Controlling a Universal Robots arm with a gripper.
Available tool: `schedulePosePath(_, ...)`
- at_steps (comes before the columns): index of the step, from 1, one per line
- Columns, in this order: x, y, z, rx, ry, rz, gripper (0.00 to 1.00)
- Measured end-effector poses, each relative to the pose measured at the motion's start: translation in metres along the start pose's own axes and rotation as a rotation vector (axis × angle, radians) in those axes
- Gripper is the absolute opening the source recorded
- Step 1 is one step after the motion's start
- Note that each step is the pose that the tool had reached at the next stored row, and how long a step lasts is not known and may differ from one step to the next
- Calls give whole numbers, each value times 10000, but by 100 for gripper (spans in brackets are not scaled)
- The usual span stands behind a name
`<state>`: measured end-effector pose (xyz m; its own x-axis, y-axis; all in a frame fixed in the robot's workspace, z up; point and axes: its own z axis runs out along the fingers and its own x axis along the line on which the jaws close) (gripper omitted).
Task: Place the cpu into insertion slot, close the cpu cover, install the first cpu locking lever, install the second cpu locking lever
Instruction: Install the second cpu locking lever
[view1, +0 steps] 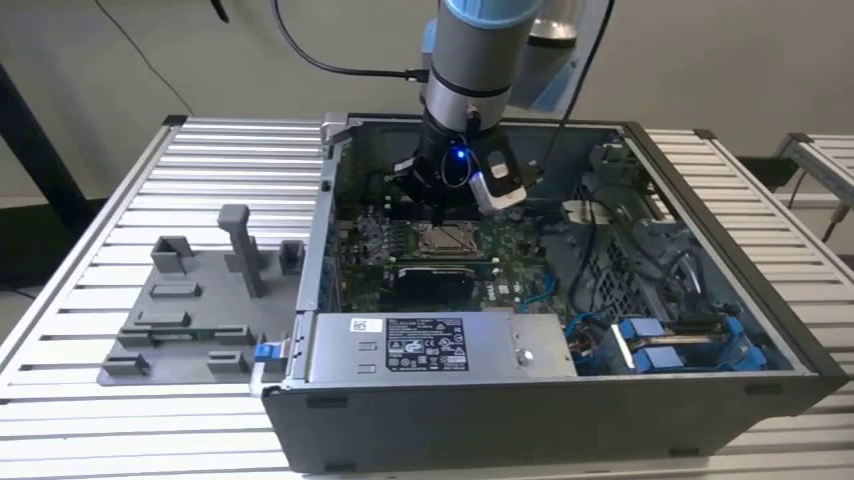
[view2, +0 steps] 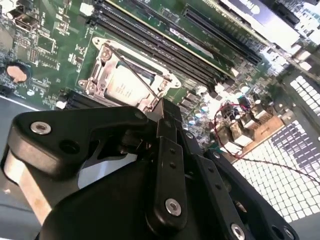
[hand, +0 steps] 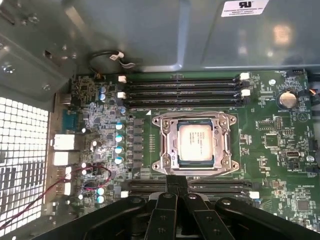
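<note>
exterior view: the arm is reaching down into an open computer case (view1: 721, 300) that is lying on a slatted table (view1: 107, 420), with the gripper (view1: 438, 212) hanging just above the insertion slot (view1: 443, 240) on the green circuit board (view1: 367, 255); a grey fixture plate (view1: 187, 310) is sitting on the table at the exterior view's left of the case, and a boxed power supply (view1: 427, 345) is lying along the near wall. first wrist view: the cpu (hand: 195, 141) is sitting silvery side up inside the insertion slot (hand: 170, 141), and the cpu cover (hand: 221, 141) is lying flat around it, framing the chip; long black memory slots (hand: 182, 85) are running along both sides of the socket. the black fingers (hand: 176, 185) are pressing together into one narrow tip, gripping nothing, right at the edge of the cover frame. second wrist view: the same clenched tip (view2: 165, 107) is meeting the rim of the cpu cover (view2: 102, 54), with the cpu (view2: 122, 85) showing through its cut-out.
</note>
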<state>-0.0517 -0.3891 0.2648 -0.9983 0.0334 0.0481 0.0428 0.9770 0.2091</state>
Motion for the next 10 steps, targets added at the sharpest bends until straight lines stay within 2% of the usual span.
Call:
schedulePosePath(3, 1, 33, 46, 6, -5, 19, 11)
schedulePosePath(8, 10, 45, 84, 97, -17, 80, 11)
schedulePosePath(9, 11, 45, 84, 147, -12, 90, 11)
schedulePosePath(10, 10, 46, 85, 226, 6, 101, 11)
